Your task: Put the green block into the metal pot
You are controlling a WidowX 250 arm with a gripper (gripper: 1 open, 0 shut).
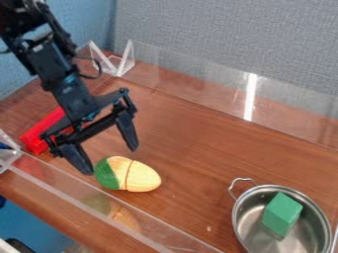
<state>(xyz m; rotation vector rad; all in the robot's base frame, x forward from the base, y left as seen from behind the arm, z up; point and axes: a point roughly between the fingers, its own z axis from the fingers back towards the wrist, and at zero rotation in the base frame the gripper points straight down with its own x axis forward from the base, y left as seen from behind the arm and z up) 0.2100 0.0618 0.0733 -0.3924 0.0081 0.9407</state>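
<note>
Block point(282, 213) is lying inside pot point(247, 235); claw point(103, 145) is hanging spread and empty near yellow fruit point(128, 174); best step is lowering and grasping that fruit.

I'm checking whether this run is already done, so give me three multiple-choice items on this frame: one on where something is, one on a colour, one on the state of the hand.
1. Where is the green block?
A. inside the metal pot
B. on the wood beside the toy fruit
C. between the hand's fingers

2. What colour is the long block behind the hand?
A. blue
B. red
C. white

3. How is the hand?
A. shut on the toy fruit
B. shut and empty
C. open and empty

Answers: 1 A, the cube sits in the pot's bowl at lower right. 2 B, it lies red at the left edge. 3 C, its fingers are spread apart above the yellow toy fruit with nothing between them.
</note>
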